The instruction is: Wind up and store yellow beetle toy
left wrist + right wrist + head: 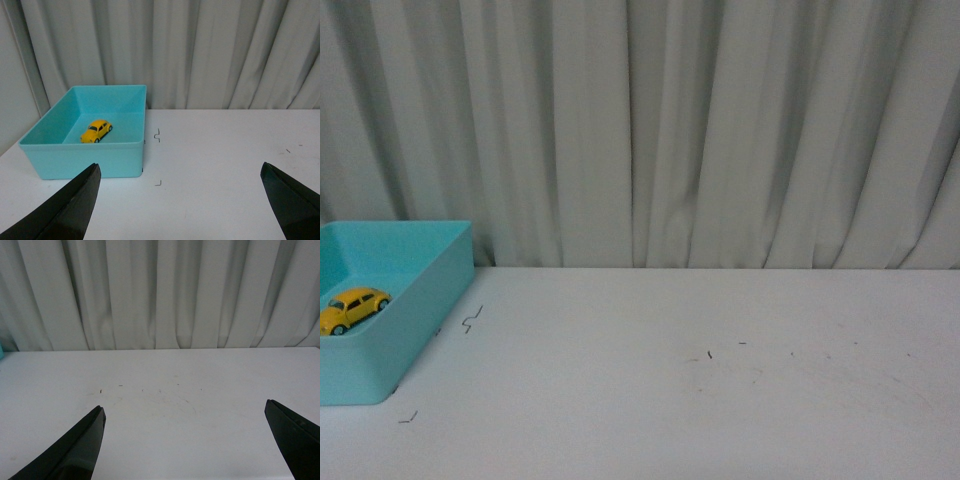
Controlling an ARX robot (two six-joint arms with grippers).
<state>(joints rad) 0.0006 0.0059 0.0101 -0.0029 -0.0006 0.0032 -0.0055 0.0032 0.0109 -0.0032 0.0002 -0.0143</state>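
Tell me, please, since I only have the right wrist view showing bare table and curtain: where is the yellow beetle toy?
Observer: The yellow beetle toy sits on its wheels inside a turquoise bin at the table's left end.
Operator: Is the left claw holding it or near it?
Observer: No. The left claw is open and empty, hanging back from the bin's near wall.
Operator: Is anything else in the bin?
Observer: The left wrist view shows only the toy on the bin floor, apart from all four walls.
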